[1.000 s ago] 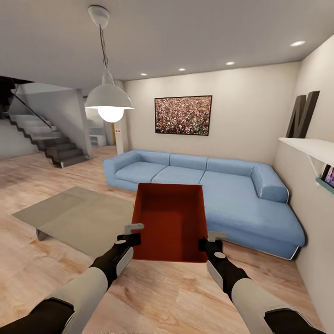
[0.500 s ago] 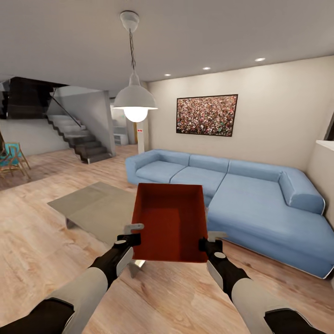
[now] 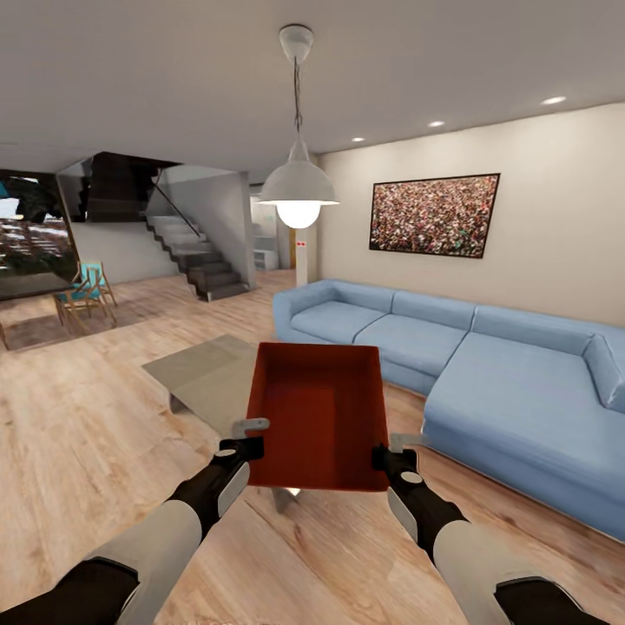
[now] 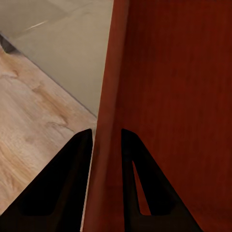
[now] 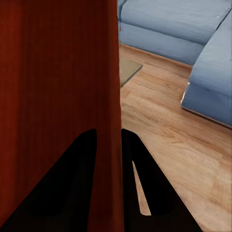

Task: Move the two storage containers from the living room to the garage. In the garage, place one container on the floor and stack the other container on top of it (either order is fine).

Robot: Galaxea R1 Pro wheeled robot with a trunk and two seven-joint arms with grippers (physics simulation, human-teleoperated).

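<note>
I hold one red-orange container (image 3: 318, 417) in front of my trunk, above the wood floor (image 3: 78, 451) of the living room. The container is open-topped and empty, its opening facing up and toward my head camera.

My left gripper (image 3: 246, 446) is clamped on the container's left wall near the near corner. In the left wrist view the two dark fingers (image 4: 65, 193) straddle that wall (image 4: 108, 145), one on each side of it. My right gripper (image 3: 384, 455) is clamped on the right wall in the same way; the right wrist view shows its fingers (image 5: 72, 188) closed on either side of the red panel (image 5: 58, 87).

Beyond the container stands a low grey table (image 3: 204, 375), partly hidden by it. A blue corner sofa (image 3: 451, 356) lies ahead and to the right, against a beige wall carrying a crowd picture (image 3: 435, 214). A white pendant lamp (image 3: 299, 186) hangs from the ceiling. A staircase (image 3: 195, 256) and a blue chair (image 3: 87, 291) stand far off to the left.
</note>
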